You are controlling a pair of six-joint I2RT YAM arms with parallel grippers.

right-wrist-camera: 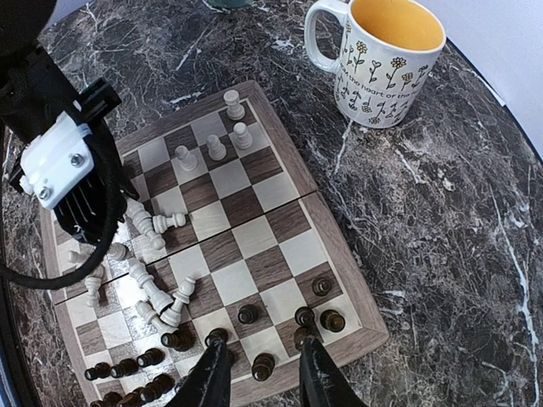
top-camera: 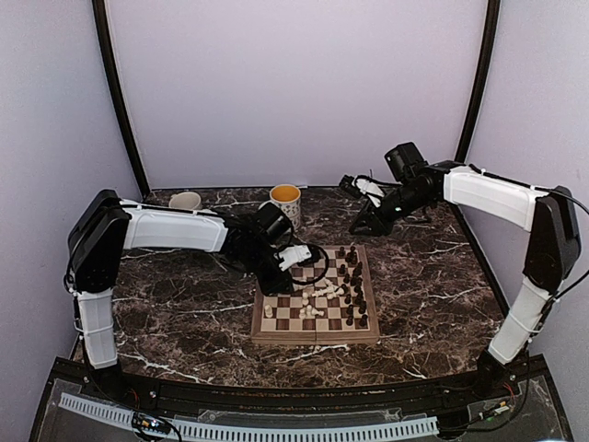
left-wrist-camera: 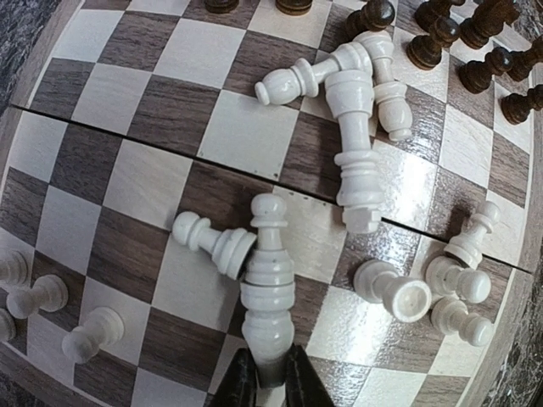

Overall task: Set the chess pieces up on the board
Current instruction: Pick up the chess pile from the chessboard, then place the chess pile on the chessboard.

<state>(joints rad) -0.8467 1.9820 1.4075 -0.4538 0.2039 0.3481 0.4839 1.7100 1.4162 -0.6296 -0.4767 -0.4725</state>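
Observation:
The board (top-camera: 313,338) lies mid-table with chess pieces on it. In the left wrist view my left gripper (left-wrist-camera: 270,381) is shut on the head of a tall cream-white piece (left-wrist-camera: 268,288), which rests against a fallen white pawn (left-wrist-camera: 212,240). More white pieces (left-wrist-camera: 356,127) lie toppled in a heap, and dark pieces (left-wrist-camera: 475,42) crowd the far corner. My right gripper (right-wrist-camera: 265,377) hangs open high over the board's edge (right-wrist-camera: 365,288), above standing dark pieces (right-wrist-camera: 314,287), with nothing between its fingers. A few white pawns (right-wrist-camera: 233,103) stand along the left side.
A flowered mug with a yellow inside (top-camera: 286,200) and a beige cup (top-camera: 185,200) stand behind the board on the dark marble table (top-camera: 166,313). Pale walls close in the back and both sides. The left arm (right-wrist-camera: 64,165) reaches over the board's middle.

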